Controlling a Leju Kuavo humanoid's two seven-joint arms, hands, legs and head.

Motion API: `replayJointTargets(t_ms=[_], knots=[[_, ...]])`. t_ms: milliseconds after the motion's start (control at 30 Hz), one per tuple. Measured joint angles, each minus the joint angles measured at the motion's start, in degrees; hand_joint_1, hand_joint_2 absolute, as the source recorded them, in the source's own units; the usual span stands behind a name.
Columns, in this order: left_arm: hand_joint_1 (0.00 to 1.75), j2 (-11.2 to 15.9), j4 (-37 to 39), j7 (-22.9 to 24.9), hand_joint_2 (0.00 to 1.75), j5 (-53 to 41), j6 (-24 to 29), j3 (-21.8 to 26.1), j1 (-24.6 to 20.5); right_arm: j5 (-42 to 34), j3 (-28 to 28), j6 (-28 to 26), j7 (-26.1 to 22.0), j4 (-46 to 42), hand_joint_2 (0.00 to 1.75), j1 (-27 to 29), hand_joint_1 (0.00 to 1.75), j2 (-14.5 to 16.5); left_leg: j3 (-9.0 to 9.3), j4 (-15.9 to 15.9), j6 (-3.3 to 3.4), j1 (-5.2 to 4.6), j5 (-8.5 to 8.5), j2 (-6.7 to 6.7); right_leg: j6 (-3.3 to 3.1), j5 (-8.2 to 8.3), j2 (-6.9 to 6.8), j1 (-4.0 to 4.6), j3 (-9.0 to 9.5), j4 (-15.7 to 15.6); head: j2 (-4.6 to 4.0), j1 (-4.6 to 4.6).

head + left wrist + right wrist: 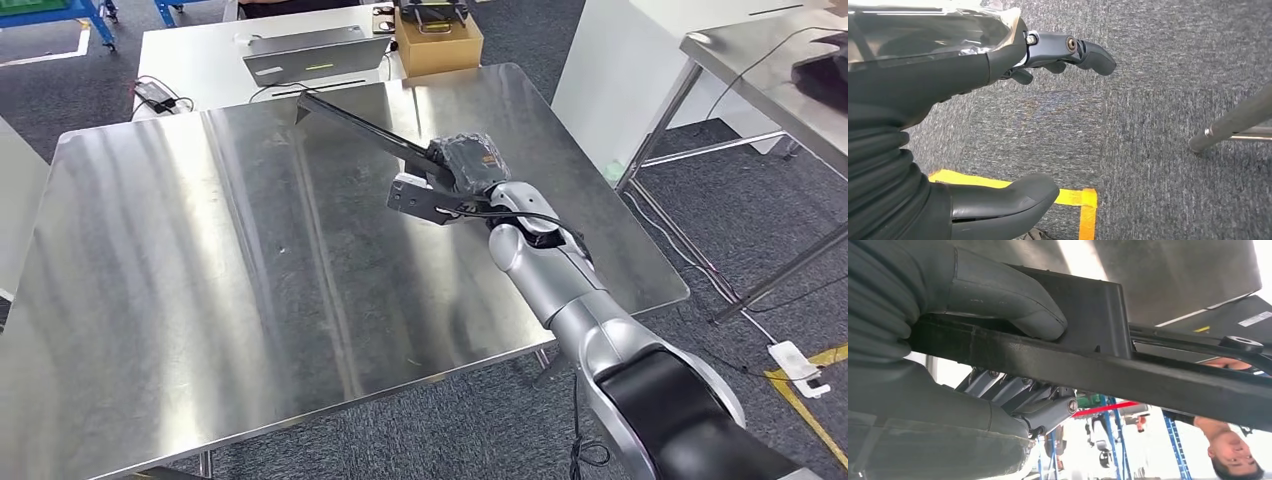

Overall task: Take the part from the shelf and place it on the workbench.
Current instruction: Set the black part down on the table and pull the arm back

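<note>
Right hand (462,165) clamped on long black metal bracket (360,125), bar jutting ahead of fingers over steel workbench (200,260). Left hand (998,125) empty, fingers apart, above grey carpet (1158,100).

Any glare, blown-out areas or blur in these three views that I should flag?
Head view: sharp, with streaky ceiling-light glare across the steel table. Left wrist view: even light on the carpet, top-left edge blown out. Right wrist view: background overexposed to white, and the black part in the right hand sits dark against it.
</note>
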Motion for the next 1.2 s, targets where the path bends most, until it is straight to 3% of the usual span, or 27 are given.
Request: replayJointTargets(t_ms=[67, 167, 233, 367, 633, 767, 1100, 1200], knots=[[0.0, 0.0, 0.0, 0.0, 1.75, -0.2, -0.1, 0.0, 0.0, 0.8, 0.3, 0.4, 0.6, 0.2, 1.75, -0.4, 1.75, 0.2, 0.05, 0.0, -0.39, -0.17, -0.2, -0.59, -0.56, 2.3, 0.54, 0.2, 2.57, -5.7, 0.0, 0.02], [0.0, 0.1, 0.0, 0.1, 1.75, -0.5, -0.1, 0.0, 0.1, 2.3, 1.2, 1.4, 1.7, 0.5, 1.75, -0.6, 1.75, 1.1, 0.06, 0.0, -1.26, -0.03, -0.4, -0.73, -1.91, 2.6, 0.29, 0.29, 3.13, -6.4, 0.0, 0.03], [0.0, 0.1, -0.1, 0.2, 1.75, -0.8, -0.1, 0.0, 0.1, 3.9, 1.9, 1.9, 2.4, 1.0, 1.75, -0.7, 1.75, 1.6, 0.33, -0.2, -1.33, -0.09, -0.5, 0.02, -2.35, 2.63, 0.22, 0.27, 3.4, -6.6, 0.0, -0.12], [0.0, 0.3, -0.1, 0.6, 1.75, -1.5, -0.1, 0.0, -0.1, 7.8, 4.0, 3.4, 3.1, 3.4, 1.75, -1.0, 1.75, 2.8, 0.86, -0.5, -0.34, -0.13, -0.53, 0.79, -2.4, 2.52, 0.41, 0.61, 3.62, -6.5, 0.0, -0.1], [0.0, 0.5, -0.2, 0.2, 1.75, -1.7, -1.4, 0.1, -0.5, 16.1, 11.5, 10.0, 1.8, 12.7, 1.75, -1.2, 1.75, 5.6, 1.02, -0.8, -1.17, 0.21, -0.46, 0.92, -2.58, 2.43, 0.49, 0.97, 3.62, -6.5, 0.0, -0.06], [0.0, 0.6, -0.2, 0.6, 1.75, -0.9, -1.0, 0.5, -0.5, 17.8, 15.0, 11.2, 0.9, 16.6, 0.0, -2.3, 0.0, 7.3, 1.18, -0.8, -1.58, 0.23, -0.55, 0.99, -2.7, 2.36, 0.56, 0.99, 3.73, -6.5, 0.0, -0.06], [0.0, 0.5, -0.2, 1.5, 1.75, 0.4, 1.0, 3.0, -0.5, 19.0, 19.6, 11.8, 0.4, 21.2, 0.0, -2.0, 0.0, 10.8, 1.24, -0.8, -1.71, 0.07, -0.59, 0.97, -2.76, 2.31, 0.49, 0.85, 3.84, -6.5, 0.0, -0.05], [0.0, 0.5, -0.2, 1.7, 0.44, 0.4, 1.0, 3.2, -0.5, 19.0, 20.1, 11.8, 0.5, 21.9, 0.0, -2.0, 0.0, 11.0, 1.24, -0.8, -1.71, 0.05, -0.6, 0.97, -2.76, 2.31, 0.49, 0.83, 3.84, -6.5, 0.0, -0.05]])
